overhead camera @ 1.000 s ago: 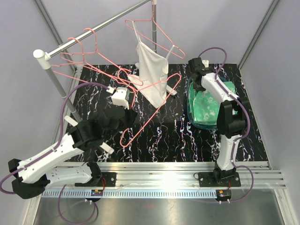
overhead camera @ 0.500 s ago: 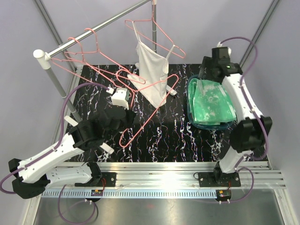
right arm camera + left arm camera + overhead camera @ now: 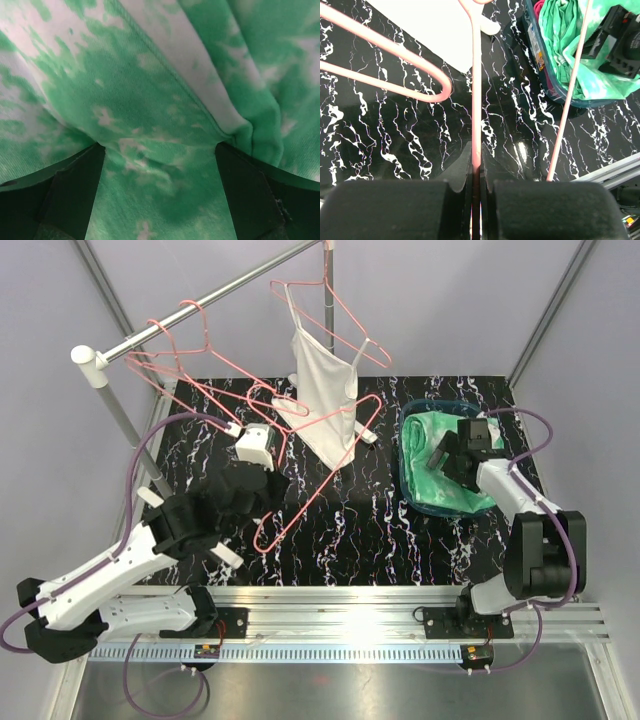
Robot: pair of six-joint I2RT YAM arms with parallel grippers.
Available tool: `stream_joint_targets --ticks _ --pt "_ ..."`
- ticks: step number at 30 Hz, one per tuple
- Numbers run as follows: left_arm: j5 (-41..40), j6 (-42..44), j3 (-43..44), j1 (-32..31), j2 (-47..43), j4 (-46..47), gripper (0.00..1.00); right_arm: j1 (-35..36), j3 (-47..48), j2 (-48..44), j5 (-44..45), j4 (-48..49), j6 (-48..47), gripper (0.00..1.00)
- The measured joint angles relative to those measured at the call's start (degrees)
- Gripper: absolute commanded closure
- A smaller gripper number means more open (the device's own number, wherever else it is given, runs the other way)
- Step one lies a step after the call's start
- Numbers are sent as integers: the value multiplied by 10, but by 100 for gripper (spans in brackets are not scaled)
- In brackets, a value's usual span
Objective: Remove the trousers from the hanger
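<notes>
**Green-and-white trousers in the bin under the spread right claw; hanger clamped in the left claw**

The mottled green-and-white trousers [image 3: 425, 440] were found bunched in the blue-rimmed bin [image 3: 405, 480] at the right side of the black marbled table [image 3: 380, 530]. An edge of a magenta garment [image 3: 538, 7] was seen in the same bin, beside the green cloth. The right gripper [image 3: 159, 147] was positioned directly over the green cloth with its jaws spread wide and nothing pinched between them. The left gripper [image 3: 476, 172] was closed tightly on the wire of a pink hanger [image 3: 476, 100], which was held tilted above the table. A white tank top [image 3: 325, 390] was suspended from another hanger on the rail [image 3: 200, 305].
</notes>
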Motion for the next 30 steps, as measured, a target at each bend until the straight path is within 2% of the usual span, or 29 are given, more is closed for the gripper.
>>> stream_joint_targets --ticks 5,8,12,18,23,28,30 --pt "0 -5 6 0 -7 -6 100 -1 -33 -10 7 48 49 1" --pt "-1 -8 6 0 -18 -17 100 -2 -19 -18 8 31 58 0" --pt "-2 -10 8 0 -33 -33 100 -2 48 -28 -3 -40 50 1" --pt "-4 -13 23 0 -37 -37 100 0 180 -38 -18 -60 -14 0" --pt "-6 -21 51 0 -35 -63 100 0 279 65 -9 -52 -49 1" --pt "-27 -27 136 0 -12 -114 100 0 272 232 -10 -19 -37 1" --pt "-32 -27 168 0 -1 -125 100 -1 292 273 -9 -11 -30 1"
